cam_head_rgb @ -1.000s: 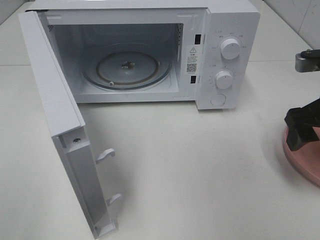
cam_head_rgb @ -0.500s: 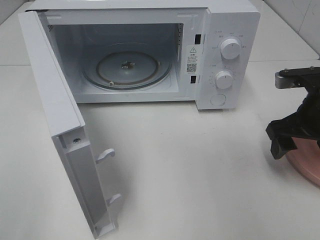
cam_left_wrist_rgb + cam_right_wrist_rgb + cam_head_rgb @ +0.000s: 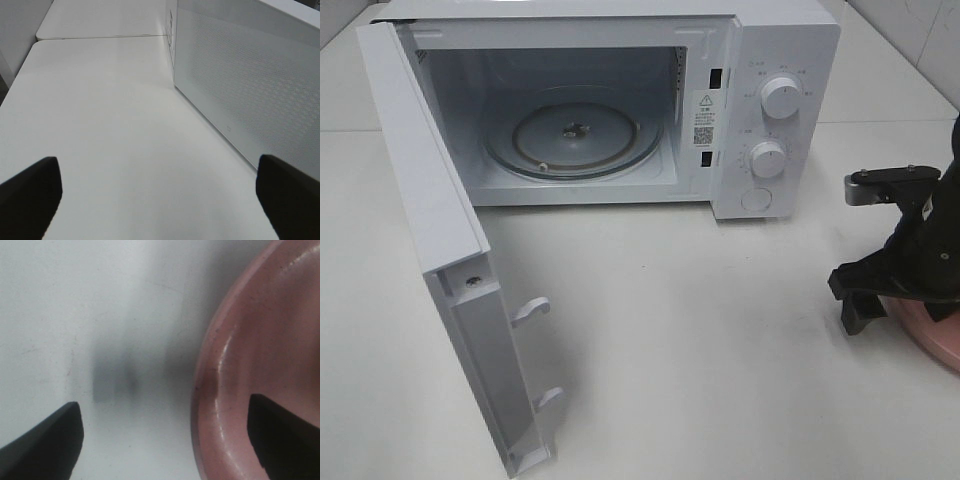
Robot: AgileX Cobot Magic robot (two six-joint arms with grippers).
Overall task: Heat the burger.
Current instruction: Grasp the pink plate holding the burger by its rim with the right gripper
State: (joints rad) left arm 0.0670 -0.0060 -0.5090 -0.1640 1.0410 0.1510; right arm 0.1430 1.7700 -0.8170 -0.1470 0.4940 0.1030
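Note:
The burger is out of view in every frame. My right gripper [image 3: 892, 298] is at the right edge of the table, low over the left rim of the round pink plate [image 3: 932, 340]. In the right wrist view the gripper [image 3: 165, 440] is open, with one fingertip [image 3: 45, 440] over the table and the other over the plate's [image 3: 260, 340] inside, so the rim lies between them. My left gripper [image 3: 160, 195] is open and empty over bare table beside the microwave's open door. It does not show in the high view.
The white microwave [image 3: 770, 60] stands at the back with its door [image 3: 430, 230] swung wide open toward the front left. The glass turntable [image 3: 572, 135] inside carries nothing. Two dials [image 3: 780, 97] are on its right panel.
My right arm has moved left and down into view, from the frame's right edge to the left rim of the pink plate. The microwave has not moved.

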